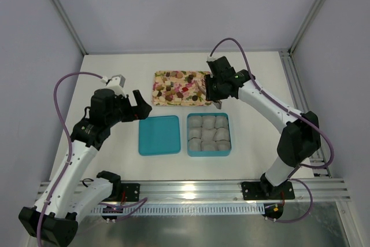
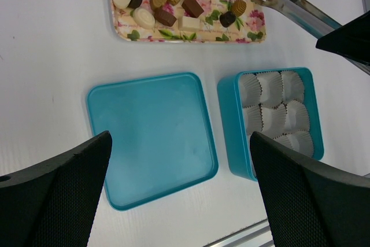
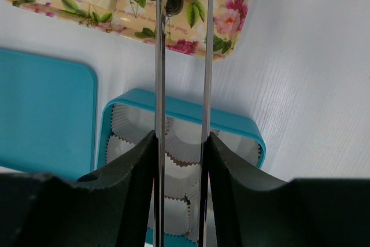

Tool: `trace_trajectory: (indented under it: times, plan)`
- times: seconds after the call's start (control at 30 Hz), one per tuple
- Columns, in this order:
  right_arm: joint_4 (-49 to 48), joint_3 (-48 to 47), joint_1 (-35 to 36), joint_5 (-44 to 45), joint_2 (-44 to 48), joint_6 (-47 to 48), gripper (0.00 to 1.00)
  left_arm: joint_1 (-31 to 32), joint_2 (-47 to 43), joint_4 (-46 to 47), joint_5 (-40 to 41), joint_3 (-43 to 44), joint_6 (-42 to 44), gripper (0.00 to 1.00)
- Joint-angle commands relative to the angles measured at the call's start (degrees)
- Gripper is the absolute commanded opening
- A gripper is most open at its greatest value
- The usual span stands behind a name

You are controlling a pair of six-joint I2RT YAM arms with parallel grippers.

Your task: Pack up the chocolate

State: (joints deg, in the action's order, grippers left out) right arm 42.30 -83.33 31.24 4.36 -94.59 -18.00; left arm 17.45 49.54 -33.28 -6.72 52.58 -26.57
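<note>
surface: white matte tabletop (image 1: 115,73) | walls: plain pale grey panels (image 1: 173,4) behind and at both sides | frame: slim aluminium corner posts (image 1: 60,10) | near edge: slotted aluminium rail (image 1: 191,188), brushed metal sheet (image 1: 231,229) below | light: even, soft shadows

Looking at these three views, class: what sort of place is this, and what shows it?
Probably a robot test cell: plain grey enclosure walls, a white table, two robot arms bolted to a metal rail.
</note>
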Motion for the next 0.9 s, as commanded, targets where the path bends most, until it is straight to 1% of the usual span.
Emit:
trace_trajectory:
  times: [0.0, 0.33, 0.87]
  plan:
    - [-0.9, -0.4, 0.9, 0.4, -1.0, -1.2, 0.41, -0.1, -0.1, 1.5, -0.8, 0.0, 0.0, 1.00]
    - [-0.9, -0.6, 1.0, 1.9, -2.4, -1.4, 0.41, -0.1, -0.2, 1.4, -1.0, 0.0, 0.1, 1.00]
    - [-2.0, 0.8, 1.1, 0.7, -3.6, -2.0, 0.40, -0.1, -0.2, 1.5, -1.0, 0.0, 0.1, 1.00]
